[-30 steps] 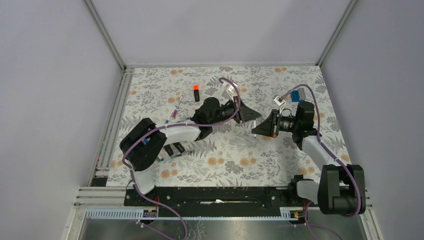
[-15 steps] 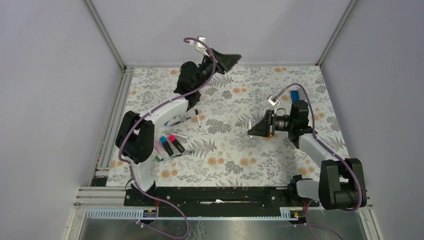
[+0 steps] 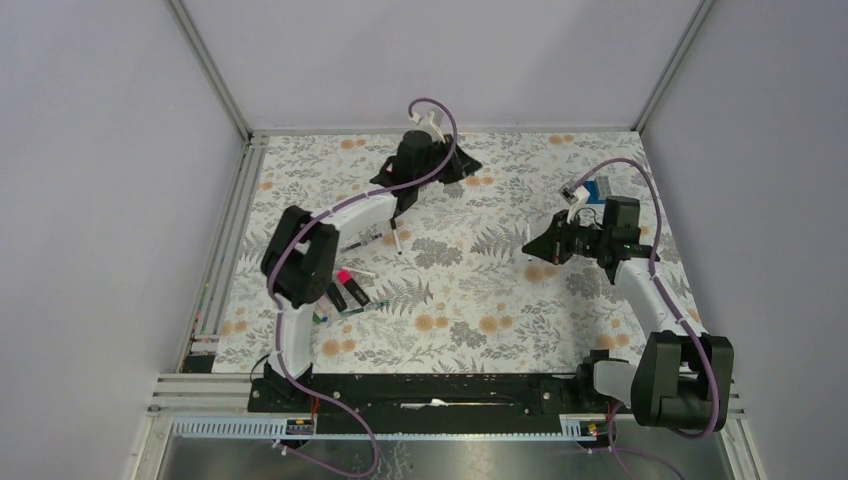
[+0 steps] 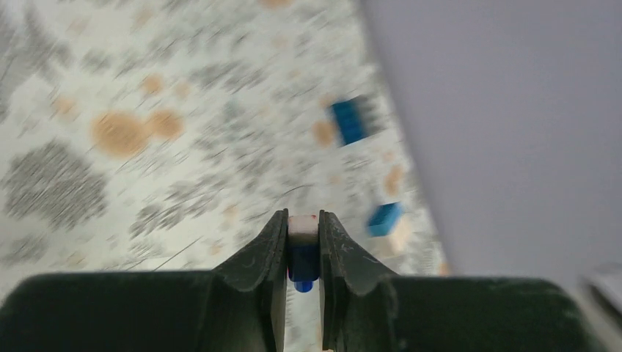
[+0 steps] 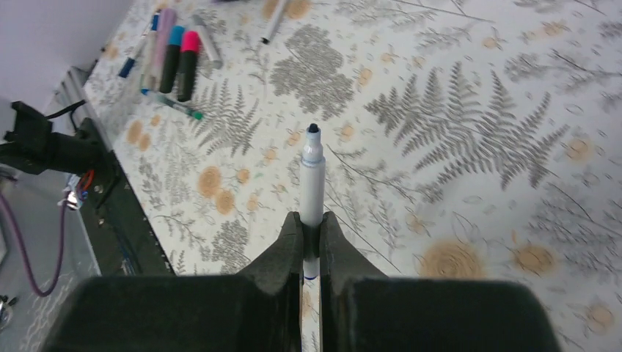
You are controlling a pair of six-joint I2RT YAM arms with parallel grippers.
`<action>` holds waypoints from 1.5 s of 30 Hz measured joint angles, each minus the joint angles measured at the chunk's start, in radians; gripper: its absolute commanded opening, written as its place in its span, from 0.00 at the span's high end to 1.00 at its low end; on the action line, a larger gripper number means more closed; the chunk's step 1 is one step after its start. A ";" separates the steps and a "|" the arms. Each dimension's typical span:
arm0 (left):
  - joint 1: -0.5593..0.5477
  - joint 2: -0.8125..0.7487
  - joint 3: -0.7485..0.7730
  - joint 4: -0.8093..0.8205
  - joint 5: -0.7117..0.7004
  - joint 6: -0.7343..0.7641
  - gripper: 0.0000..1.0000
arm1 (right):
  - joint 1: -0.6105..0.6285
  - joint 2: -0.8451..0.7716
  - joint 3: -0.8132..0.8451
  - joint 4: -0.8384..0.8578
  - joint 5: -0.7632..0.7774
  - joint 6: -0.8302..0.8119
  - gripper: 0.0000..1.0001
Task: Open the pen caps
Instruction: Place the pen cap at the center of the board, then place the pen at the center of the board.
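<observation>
My left gripper [image 4: 303, 222] is shut on a small blue pen cap [image 4: 303, 257] with a whitish end. It is held high over the far part of the mat [image 3: 468, 165]. My right gripper [image 5: 312, 220] is shut on a thin white pen [image 5: 312, 183] whose dark tip is bare; in the top view it is at the right of the mat [image 3: 532, 246]. Chunky black highlighters with a blue cap [image 5: 176, 35], a pink cap [image 5: 190, 41] and a lilac cap [image 5: 165, 18] lie together at the left [image 3: 343, 276].
A thin green-tipped pen [image 5: 172, 105] lies by the highlighters. A white pen with a black cap [image 3: 397, 240] lies in the middle left. A blue block [image 3: 598, 187] sits at the far right; another blue-and-white block [image 4: 385, 218] lies near it. Walls bound the mat.
The two grippers were close together at mid-table and have pulled apart. My left arm swung up to the far edge and then lowered. My right gripper drew back right with the pen.
</observation>
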 measured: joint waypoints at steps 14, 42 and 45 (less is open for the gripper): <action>-0.025 0.372 0.256 -0.375 -0.163 0.029 0.86 | -0.077 0.036 0.002 -0.097 0.074 -0.104 1.00; -0.016 -0.051 -0.049 -0.313 -0.300 0.347 0.05 | -0.116 0.305 0.278 -0.265 0.198 -0.224 1.00; -0.013 -0.270 -0.201 -0.223 -0.325 0.426 0.01 | -0.097 0.391 0.378 -0.266 0.291 -0.209 1.00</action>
